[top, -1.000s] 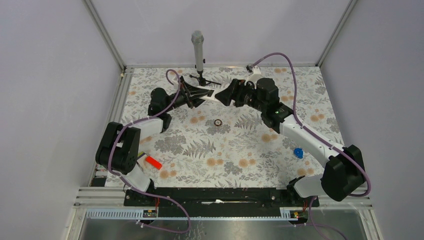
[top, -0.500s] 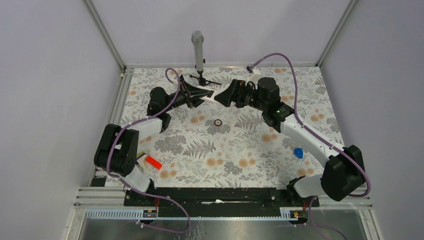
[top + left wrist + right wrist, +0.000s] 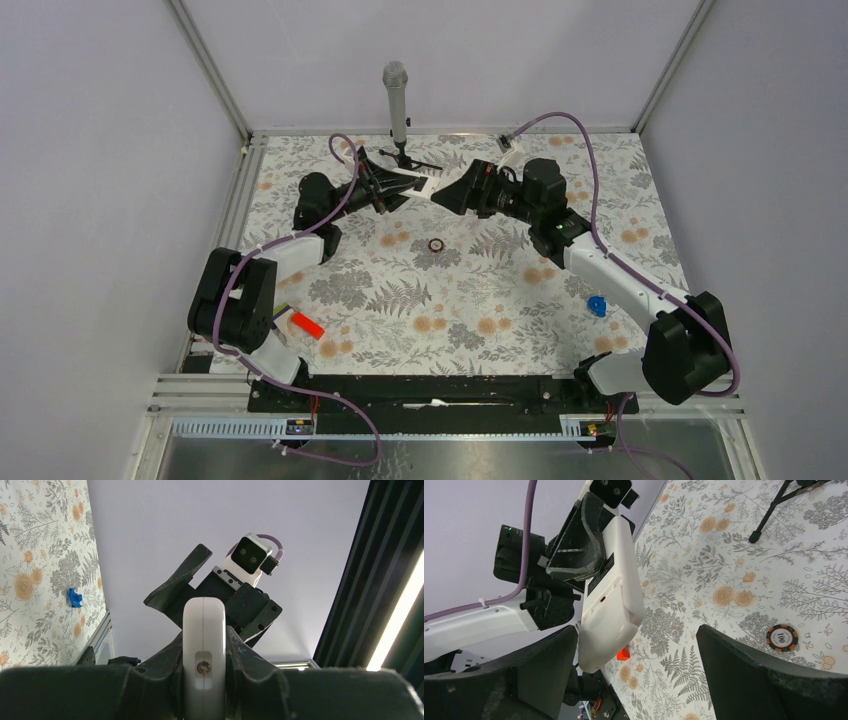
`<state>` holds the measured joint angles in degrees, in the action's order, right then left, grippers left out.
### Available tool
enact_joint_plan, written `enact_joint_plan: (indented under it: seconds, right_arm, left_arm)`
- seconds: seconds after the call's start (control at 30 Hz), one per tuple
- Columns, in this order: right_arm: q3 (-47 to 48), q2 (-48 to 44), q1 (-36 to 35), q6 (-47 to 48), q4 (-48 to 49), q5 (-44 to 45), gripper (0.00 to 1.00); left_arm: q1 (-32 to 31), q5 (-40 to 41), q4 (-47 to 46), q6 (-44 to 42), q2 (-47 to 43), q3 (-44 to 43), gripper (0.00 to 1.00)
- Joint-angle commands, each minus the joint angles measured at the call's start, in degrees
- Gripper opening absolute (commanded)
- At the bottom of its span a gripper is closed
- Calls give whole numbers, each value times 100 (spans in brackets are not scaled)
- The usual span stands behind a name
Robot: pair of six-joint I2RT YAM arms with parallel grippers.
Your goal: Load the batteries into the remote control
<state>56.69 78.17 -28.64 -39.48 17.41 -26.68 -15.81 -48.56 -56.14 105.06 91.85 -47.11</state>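
**Left tool** [image 3: 398, 186]: it is pinching the remote control [image 3: 611, 590] near one end. In the right wrist view one black finger is lying across the handset's white back. In the left wrist view the handset is showing edge-on, with a finger pressing in on either side.

**Remote control:** it is hanging in the air above the far middle of the bench [image 3: 450, 300], clear of the patterned surface. It is sitting just in front of the foot of the microphone stand [image 3: 396, 95]. Its white back is facing the right wrist camera and a dark label strip is showing on that face. Its free end is pointing towards the right arm.

**Right tool** [image 3: 447, 194]: its jaws are standing spread wide with nothing between them. It is facing the left tool head-on, just beside the handset's free end. Whether it is touching the handset cannot be told from these views.

**Other items on the bench:**
- A small poker chip [image 3: 436, 245] is lying flat below the two tools, apart from both.
- A blue piece [image 3: 597, 305] is lying beside the right forearm.
- A red block [image 3: 307, 325] is lying near the left arm's base.
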Motion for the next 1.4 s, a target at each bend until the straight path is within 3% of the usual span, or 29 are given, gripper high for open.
enact_joint_plan:
  seconds: [0.0, 0.43, 0.8, 0.97, 1.37]
  right_arm:
    - [80, -77, 43, -260, 354, -297, 98]
    - [338, 208, 43, -710, 546, -579, 100]
    - [425, 353, 59, -1613, 653, -785, 99]
    - [0, 365, 113, -2359, 1379, -668, 89]
    - [-340, 141, 267, -2787, 1621, -341, 72]
  left_arm:
    - [43, 139, -396, -31, -304, -272, 0]
    - [39, 134, 189, -578, -388, -268, 0]
    - [43, 161, 197, -637, -410, -220, 0]
    - [35, 172, 178, -622, -442, -202, 0]
    - [34, 180, 105, -575, -414, -211, 0]
